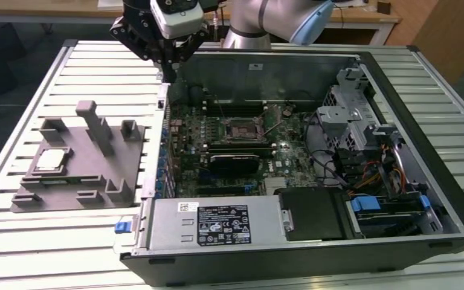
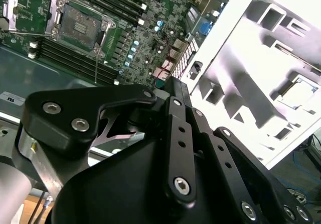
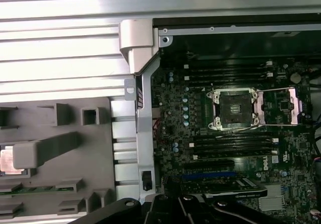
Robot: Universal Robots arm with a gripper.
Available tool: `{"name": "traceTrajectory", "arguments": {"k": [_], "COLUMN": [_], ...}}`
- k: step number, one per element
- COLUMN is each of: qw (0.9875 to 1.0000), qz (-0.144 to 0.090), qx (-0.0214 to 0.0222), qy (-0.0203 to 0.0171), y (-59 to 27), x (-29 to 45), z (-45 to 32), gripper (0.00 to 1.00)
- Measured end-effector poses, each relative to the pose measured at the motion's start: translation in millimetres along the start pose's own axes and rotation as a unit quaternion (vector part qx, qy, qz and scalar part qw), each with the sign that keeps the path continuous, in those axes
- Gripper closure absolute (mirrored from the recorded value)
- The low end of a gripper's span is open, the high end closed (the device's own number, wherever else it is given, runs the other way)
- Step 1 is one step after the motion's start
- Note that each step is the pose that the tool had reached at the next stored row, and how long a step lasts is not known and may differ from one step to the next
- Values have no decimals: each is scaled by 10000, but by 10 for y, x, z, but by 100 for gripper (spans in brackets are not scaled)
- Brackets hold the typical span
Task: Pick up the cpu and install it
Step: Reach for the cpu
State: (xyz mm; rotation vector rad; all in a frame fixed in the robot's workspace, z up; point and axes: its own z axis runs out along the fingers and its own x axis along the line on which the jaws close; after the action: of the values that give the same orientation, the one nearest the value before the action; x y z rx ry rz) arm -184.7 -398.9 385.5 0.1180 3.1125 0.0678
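We see the jaws pressed together and empty above a corner of the open computer case (image 1: 280, 72), while the cpu (image 1: 51, 159) lies in the grey fixture (image 1: 79, 181) on the slatted tabletop (image 1: 38, 241).

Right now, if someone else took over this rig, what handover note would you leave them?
The gripper hovers over the far corner of the open black computer case, on the exterior view's left; the cpu is not in it.
The small square silver-topped cpu lies in the grey moulded fixture beside the case.
The black-framed motherboard socket is empty, its metal frame swung open.
Done: nothing visible. Left: cpu not yet picked up or installed.
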Motion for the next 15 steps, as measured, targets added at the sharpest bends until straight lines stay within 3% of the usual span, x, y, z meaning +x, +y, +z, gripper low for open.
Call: {"name": "traceTrajectory", "arguments": {"k": [15], "qw": [10000], "qz": [0], "qx": [0], "qy": [0], "y": [-8], "x": [92], "z": [19], "gripper": [89]}}
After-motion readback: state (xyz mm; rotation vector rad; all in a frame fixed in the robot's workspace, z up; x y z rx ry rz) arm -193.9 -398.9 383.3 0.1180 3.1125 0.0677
